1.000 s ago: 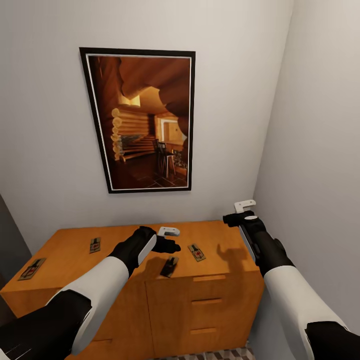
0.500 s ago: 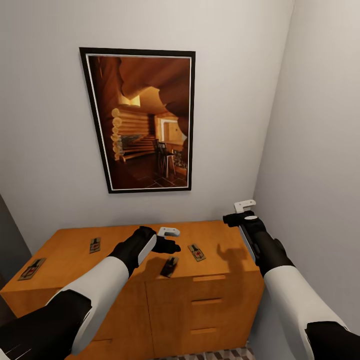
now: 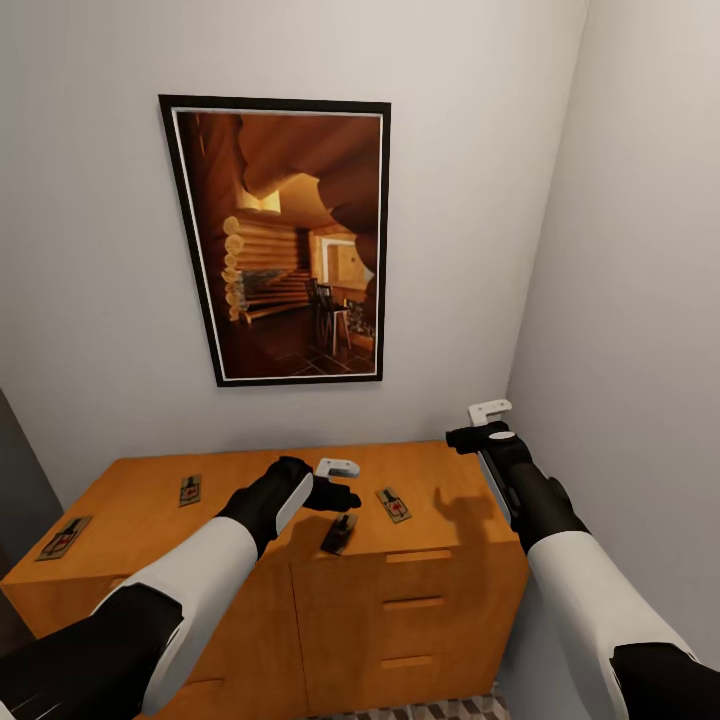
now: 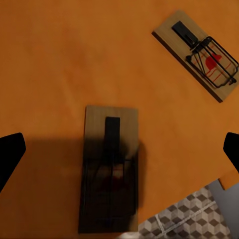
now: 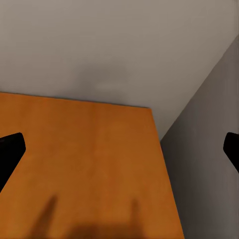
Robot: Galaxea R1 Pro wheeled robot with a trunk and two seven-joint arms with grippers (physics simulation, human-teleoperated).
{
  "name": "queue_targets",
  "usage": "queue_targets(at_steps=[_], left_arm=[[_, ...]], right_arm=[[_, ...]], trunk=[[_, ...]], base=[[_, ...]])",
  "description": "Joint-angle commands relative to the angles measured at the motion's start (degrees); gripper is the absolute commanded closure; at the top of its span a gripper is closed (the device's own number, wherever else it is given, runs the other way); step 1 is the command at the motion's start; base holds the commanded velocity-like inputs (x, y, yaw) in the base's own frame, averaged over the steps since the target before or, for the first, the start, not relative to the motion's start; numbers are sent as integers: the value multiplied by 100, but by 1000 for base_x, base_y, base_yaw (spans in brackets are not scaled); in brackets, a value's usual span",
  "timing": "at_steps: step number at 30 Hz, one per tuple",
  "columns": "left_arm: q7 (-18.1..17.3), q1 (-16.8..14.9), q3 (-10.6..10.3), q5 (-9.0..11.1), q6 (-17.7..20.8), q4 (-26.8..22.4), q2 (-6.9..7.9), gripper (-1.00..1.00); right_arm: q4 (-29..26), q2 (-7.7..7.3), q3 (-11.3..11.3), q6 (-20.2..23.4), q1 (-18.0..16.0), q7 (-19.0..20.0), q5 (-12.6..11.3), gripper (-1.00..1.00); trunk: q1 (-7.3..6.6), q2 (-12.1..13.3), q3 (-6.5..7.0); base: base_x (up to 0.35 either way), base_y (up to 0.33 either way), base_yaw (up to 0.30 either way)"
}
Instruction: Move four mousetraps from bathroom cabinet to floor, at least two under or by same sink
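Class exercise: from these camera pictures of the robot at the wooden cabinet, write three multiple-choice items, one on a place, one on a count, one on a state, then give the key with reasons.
1. Where do the mousetraps lie?
A. on the cabinet's top
B. in an open drawer
C. on the floor

2. How many mousetraps show in the head view?
A. two
B. four
C. six

3. How are the left gripper's fingers?
A. shut on a trap
B. spread wide, holding nothing
C. shut on nothing

Key:
1 A: each rests flat on the cabinet.
2 B: mousetraps at.
3 B: the left gripper has its fingers at opposite edges of its wrist view, above a trap.
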Motion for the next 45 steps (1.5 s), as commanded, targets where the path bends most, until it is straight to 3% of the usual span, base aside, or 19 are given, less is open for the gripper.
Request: queue_targets(at_steps=[1, 7, 35, 45], left_arm=[[7, -2, -9, 25, 24, -2, 0, -100], [11, 3, -9, 19, 21, -3, 0, -100], [13, 11, -9, 15, 17, -3, 0, -100], [-1, 11, -9, 15, 25, -3, 0, -100]], right_arm=[[-7, -1, 11, 35, -5, -7, 29, -100], [-7, -1, 11, 35, -5, -7, 23, -100], [-7, -1, 11, 35, -5, -7, 21, -100], [-7, -1, 11, 35, -6, -7, 21, -100]], trunk=[[2, -10, -11], [2, -10, -11], [617, -1133, -514], [617, -1133, -514]], base=[[0, 0, 0], [0, 0, 0], [0, 0, 0], [0, 0, 0]])
